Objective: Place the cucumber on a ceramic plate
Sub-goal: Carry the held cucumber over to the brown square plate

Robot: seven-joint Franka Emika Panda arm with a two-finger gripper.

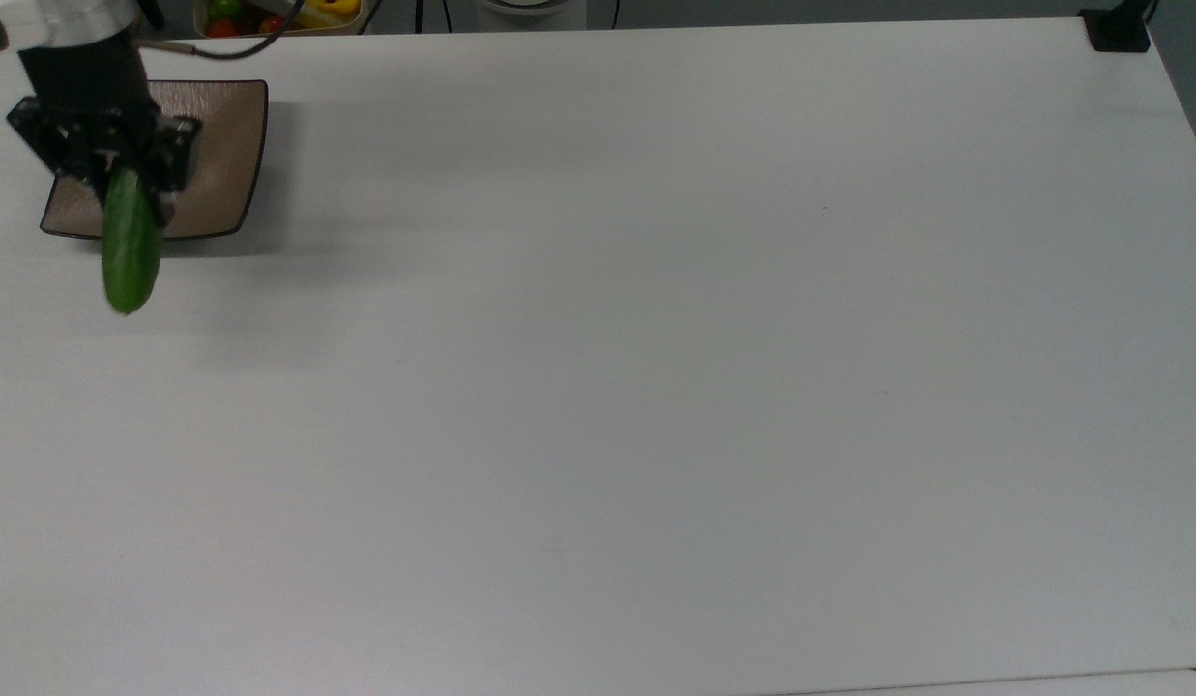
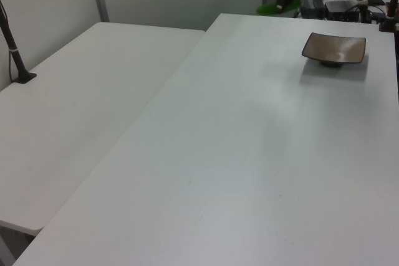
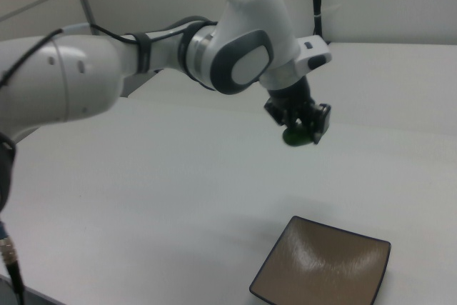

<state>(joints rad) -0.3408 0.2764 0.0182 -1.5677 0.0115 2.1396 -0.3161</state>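
The dark green cucumber (image 1: pixel 131 249) is held roughly level in my gripper (image 1: pixel 124 186), which is shut around its middle. In the top view it overlaps the near edge of the square brown ceramic plate (image 1: pixel 216 145) at the top left. In the right view the gripper (image 3: pixel 303 128) holds the cucumber (image 3: pixel 297 136) well above the table, behind the plate (image 3: pixel 325 268), which has nothing on it. In the left view the cucumber (image 2: pixel 272 9) is raised beyond the table's far edge, at the left view's left of the plate (image 2: pixel 334 48).
A bin of coloured items (image 1: pixel 269 14) sits behind the plate past the table edge. A black clamp (image 1: pixel 1118 29) holds the far right corner. A second white table (image 2: pixel 75 104) adjoins at the left view's left, with a black post (image 2: pixel 14 48).
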